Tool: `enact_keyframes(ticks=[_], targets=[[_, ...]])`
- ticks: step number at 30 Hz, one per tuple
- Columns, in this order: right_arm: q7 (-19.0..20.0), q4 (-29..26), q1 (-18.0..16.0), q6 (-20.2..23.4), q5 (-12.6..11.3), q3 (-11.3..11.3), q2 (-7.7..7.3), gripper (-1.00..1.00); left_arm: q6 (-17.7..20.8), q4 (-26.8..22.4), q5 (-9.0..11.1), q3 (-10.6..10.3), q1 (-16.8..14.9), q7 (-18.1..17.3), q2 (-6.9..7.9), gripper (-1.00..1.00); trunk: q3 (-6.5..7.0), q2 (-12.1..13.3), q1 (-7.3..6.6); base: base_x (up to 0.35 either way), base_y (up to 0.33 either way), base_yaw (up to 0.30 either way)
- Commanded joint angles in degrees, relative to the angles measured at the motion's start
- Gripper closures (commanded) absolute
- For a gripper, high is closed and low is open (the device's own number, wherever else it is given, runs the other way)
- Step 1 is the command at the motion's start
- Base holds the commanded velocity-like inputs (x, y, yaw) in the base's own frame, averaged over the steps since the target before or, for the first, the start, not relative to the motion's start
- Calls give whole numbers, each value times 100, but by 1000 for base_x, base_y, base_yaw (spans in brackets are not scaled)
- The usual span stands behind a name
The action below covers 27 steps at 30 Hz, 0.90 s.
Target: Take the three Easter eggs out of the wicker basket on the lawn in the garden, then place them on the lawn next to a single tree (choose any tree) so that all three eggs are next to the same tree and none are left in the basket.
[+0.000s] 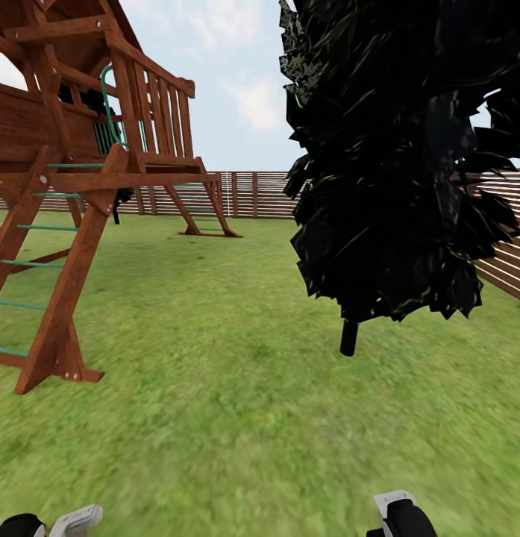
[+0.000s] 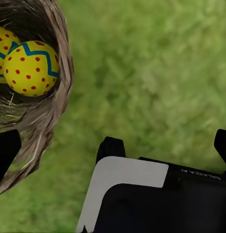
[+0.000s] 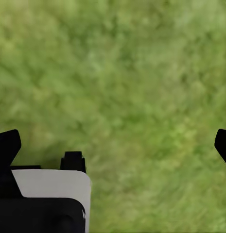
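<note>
Both arms low over the lawn (image 1: pixel 237 388), the wicker basket (image 2: pixel 42 126) beside the left gripper (image 2: pixel 113 150).

The left gripper's fingers (image 2: pixel 7 148) stand apart, holding nothing; in the basket lie two Easter eggs, one (image 2: pixel 31 68) yellow with red dots and a blue zigzag (the other (image 2: pixel 3 46) half hidden behind it). The right gripper (image 3: pixel 115 145) hangs over bare grass, fingers (image 3: pixel 8 144) spread. Ahead stand a wooden play tower (image 1: pixel 80 164), a black-leaved tree (image 1: pixel 398 164) and the slatted fence (image 1: pixel 252 194).

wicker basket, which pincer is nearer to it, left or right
Left. The wicker basket, with Easter eggs in it, lies close beside the open left pincer. The open right pincer has bare lawn below it.
</note>
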Motion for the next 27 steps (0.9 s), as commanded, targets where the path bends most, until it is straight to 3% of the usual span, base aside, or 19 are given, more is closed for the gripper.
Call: enact_keyframes(ticks=[1,14,27], targets=[[-4,-6,-4,30,25,17,-6,-100,27,-3,11,9,-3,-15,12,-100,-6,-3,2,141,134,0],[-4,-6,-4,30,25,17,-4,-100,21,-3,15,16,-3,-7,212,-100,-6,-3,2,38,77,0],[-4,-6,-4,30,25,17,-9,-100,20,-2,16,20,-3,-7,221,-100,-240,-525,287,0,0,0]])
